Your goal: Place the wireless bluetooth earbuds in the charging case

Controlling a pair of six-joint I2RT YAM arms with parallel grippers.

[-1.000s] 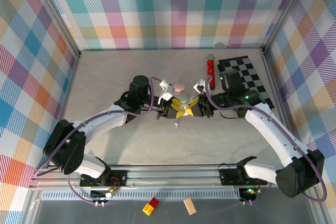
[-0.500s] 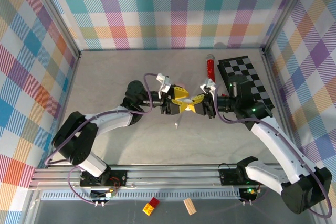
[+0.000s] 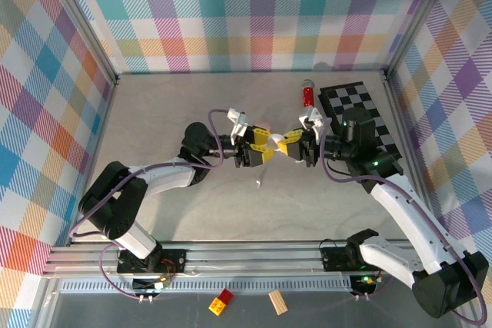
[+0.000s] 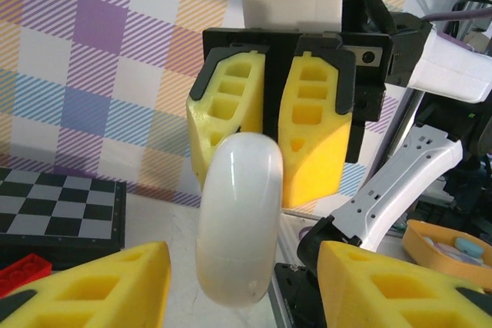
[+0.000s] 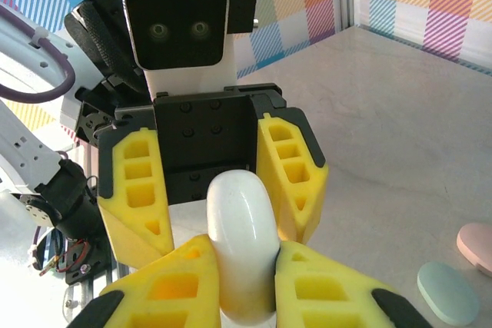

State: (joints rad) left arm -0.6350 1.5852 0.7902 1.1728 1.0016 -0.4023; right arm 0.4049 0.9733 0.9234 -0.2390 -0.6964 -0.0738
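Two claws are meeting in mid-air. The right claw (image 5: 246, 270) is pinching a glossy white pebble-shaped charging case (image 5: 241, 228), and the left claw (image 4: 242, 260) is standing spread on either side of it. A tiny white plastic earbud (image 3: 259, 183) is lying on the grey worktop (image 3: 154, 120) beneath them.

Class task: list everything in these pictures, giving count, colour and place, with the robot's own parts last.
white case: one, white, held in mid-air.
pink case: one, pink, on the table.
pale green case: one, beside the pink case.
earbud: one, white, tiny, mid-table.
checked mat: one, black and white, far right.
red piece: one, red, by the mat's left edge.
brick: one, red and yellow, in front of the table.
wooden block: one, tan, beside the brick.
left gripper: one, yellow fingers, open around the white case.
right gripper: one, yellow fingers, shut on the white case.
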